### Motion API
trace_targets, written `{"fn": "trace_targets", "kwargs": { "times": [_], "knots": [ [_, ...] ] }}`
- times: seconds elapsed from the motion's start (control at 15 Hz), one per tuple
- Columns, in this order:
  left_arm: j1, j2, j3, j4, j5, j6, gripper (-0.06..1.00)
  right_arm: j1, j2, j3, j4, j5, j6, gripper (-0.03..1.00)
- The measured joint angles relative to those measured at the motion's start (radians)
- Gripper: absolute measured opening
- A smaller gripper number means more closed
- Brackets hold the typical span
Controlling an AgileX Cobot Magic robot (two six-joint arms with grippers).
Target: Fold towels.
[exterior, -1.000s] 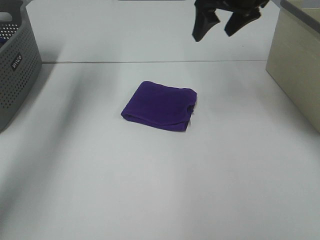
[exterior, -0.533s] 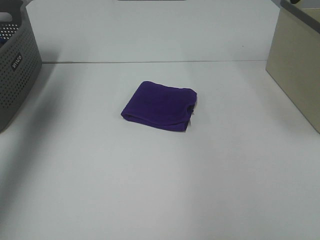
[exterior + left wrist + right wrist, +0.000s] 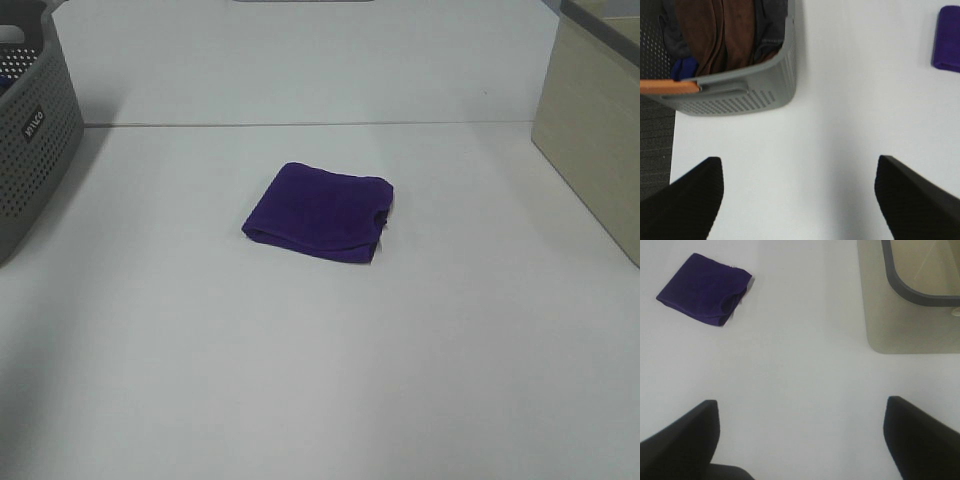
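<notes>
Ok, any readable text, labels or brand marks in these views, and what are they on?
One mark only: a small white-lettered label on the grey basket, lettering running up its side; too small and tilted to read with confidence.
Purple towel: no text legible.
Beige bin: no text visible.

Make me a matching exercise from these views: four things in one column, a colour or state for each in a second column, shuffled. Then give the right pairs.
Things:
1. towel
2. basket
3. bin
4. left gripper

States:
A. grey, perforated wall, cloths inside
B. open, empty, above bare table
C. purple, folded, lying flat on the table
D. beige, standing at the table's right edge in the high view

Pairs: 1-C, 2-A, 3-D, 4-B
</notes>
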Motion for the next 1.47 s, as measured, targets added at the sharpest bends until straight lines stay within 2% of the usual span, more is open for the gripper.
{"fn": "trace_targets", "kwargs": {
  "times": [0.27,0.6,0.73,0.93,1.47],
  "knots": [
    [0.0,-0.383,0.297,0.017,-0.033,0.0,0.76,0.0,-0.358,0.255,0.0,-0.146,-0.002,0.87],
    [0.0,-0.772,0.541,0.012,-0.05,-0.001,0.76,0.0,-0.66,0.473,0.02,-0.151,0.013,0.87],
    [0.0,-0.872,0.58,-0.013,-0.05,-0.001,0.76,0.0,-0.697,0.502,0.023,-0.146,0.036,0.87],
    [0.0,-0.902,0.598,-0.056,-0.059,-0.001,0.76,0.0,-0.699,0.522,0.023,-0.148,0.043,0.87],
    [0.0,-0.902,0.598,-0.056,-0.066,-0.001,0.76,0.0,-0.699,0.556,0.029,-0.146,0.043,0.87]
  ]
}}
